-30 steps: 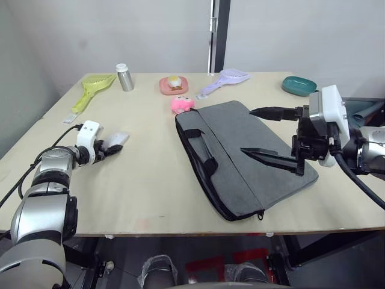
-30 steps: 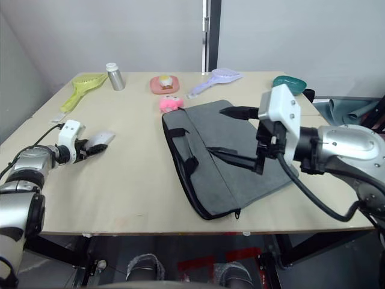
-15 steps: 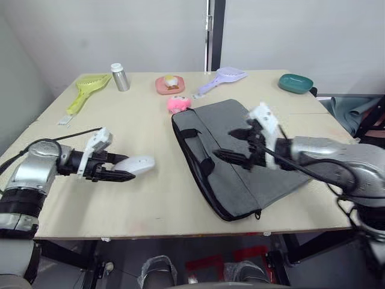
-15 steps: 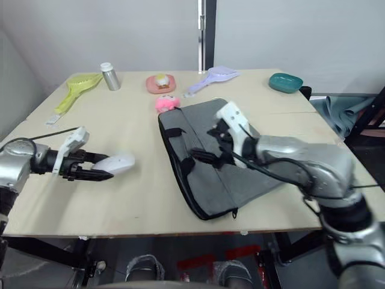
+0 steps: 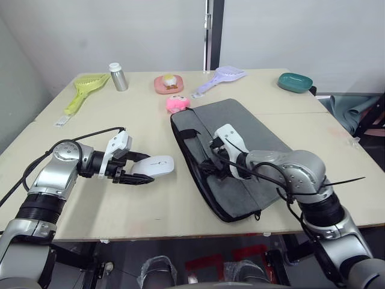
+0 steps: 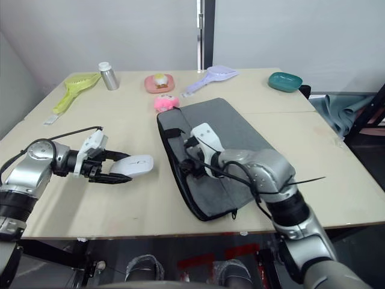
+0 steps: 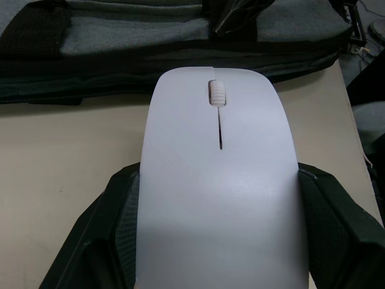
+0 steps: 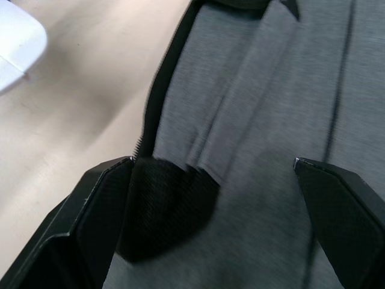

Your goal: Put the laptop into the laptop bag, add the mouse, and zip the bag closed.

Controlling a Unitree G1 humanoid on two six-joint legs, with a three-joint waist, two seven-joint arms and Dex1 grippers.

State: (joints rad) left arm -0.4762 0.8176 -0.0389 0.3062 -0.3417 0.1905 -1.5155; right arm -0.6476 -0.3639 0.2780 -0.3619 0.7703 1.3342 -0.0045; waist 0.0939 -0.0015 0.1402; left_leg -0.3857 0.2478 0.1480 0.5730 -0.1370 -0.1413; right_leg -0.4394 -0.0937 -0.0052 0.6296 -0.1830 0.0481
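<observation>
1. Reaching in from the near left edge of the table [image 5: 150, 211], the left arm lies low and nearly level, its left gripper [image 5: 139, 173] pointed toward the laptop bag [image 5: 252, 144], fingers clamped on the sides of the mouse [image 5: 154, 165].
2. The mouse is white, smooth and oval, with a small scroll wheel and a thin centre seam seen in the left wrist view; it sits just left of the bag, apart from it, nose toward the bag's black edge.
3. The right arm bends in from the near right, forearm crossing over the bag, and the right gripper [image 5: 212, 161] rests low at the bag's left side by the black strap handle [image 5: 204, 158]. In the right wrist view its fingers [image 8: 90, 223] stand wide apart over grey fabric and a black handle patch.
4. The laptop bag is flat, grey, black-edged, lying diagonally at the table's centre.
5. Beyond the bag's far left corner sits a pink plush toy [image 5: 178, 103]; farther still, a pink dish [image 5: 168, 83], a lilac scoop [image 5: 222, 78], a teal bowl [image 5: 295, 81], a metal bottle [image 5: 115, 76] and a yellow-green scoop [image 5: 84, 90].
</observation>
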